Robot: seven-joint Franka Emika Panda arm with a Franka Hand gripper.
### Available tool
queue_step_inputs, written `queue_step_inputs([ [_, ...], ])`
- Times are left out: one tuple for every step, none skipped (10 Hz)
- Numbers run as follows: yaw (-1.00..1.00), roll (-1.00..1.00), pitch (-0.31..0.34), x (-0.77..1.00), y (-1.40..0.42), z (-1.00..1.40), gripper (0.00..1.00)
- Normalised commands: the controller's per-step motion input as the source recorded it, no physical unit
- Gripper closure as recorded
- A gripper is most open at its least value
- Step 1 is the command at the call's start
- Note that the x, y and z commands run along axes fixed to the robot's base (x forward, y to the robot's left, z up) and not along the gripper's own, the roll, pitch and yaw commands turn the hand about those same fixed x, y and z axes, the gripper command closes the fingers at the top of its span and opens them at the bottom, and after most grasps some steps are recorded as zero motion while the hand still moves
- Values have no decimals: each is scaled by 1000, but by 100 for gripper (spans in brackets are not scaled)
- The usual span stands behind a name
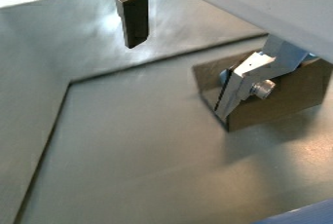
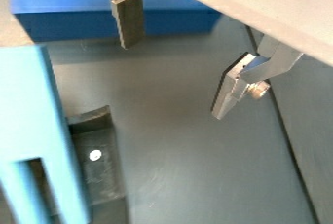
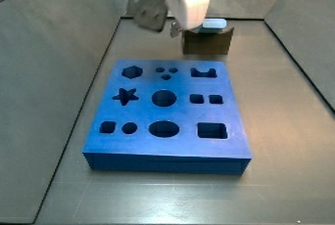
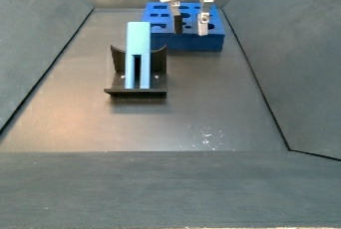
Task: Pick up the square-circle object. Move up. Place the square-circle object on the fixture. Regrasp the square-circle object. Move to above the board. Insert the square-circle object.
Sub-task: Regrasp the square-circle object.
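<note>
The square-circle object [image 3: 216, 23] is a tall light-blue two-pronged slab standing in the dark-brown fixture [image 3: 207, 43], just past the far edge of the blue board [image 3: 164, 107]. My gripper [image 3: 164, 22] hangs above the board's far end, beside the fixture, open, with nothing between its fingers. In both wrist views the two silver fingers [image 1: 130, 18] stand wide apart around bare floor, the gripper [image 1: 177, 80] [image 2: 174, 80] empty. One finger stands in front of the brown fixture [image 1: 279, 96] and hides most of the slab. The board [image 2: 78, 18] lies behind the fingers.
The dark L-shaped bracket fixture on a base plate [image 4: 134, 86] stands on the floor in front of the board [image 4: 186, 34], holding the tall light-blue slab [image 4: 140, 49]. That slab [image 2: 26, 121] and bracket [image 2: 97, 160] show close by in a wrist view. Sloped grey walls enclose the floor.
</note>
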Motion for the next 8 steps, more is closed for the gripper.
queue_step_inputs([
  [-1000,996,-127,-49,-2,3,0],
  [-1000,978,-62,-45,-4,8,0],
  [-1000,967,61,-37,-11,7,0],
  [-1000,956,180,-29,-15,5,0],
  [-1000,963,409,-16,-11,-17,0],
  [-852,838,492,-5,-8,-26,0],
  [-515,563,662,16,-13,-32,0],
  [-263,380,756,30,-8,-24,0],
])
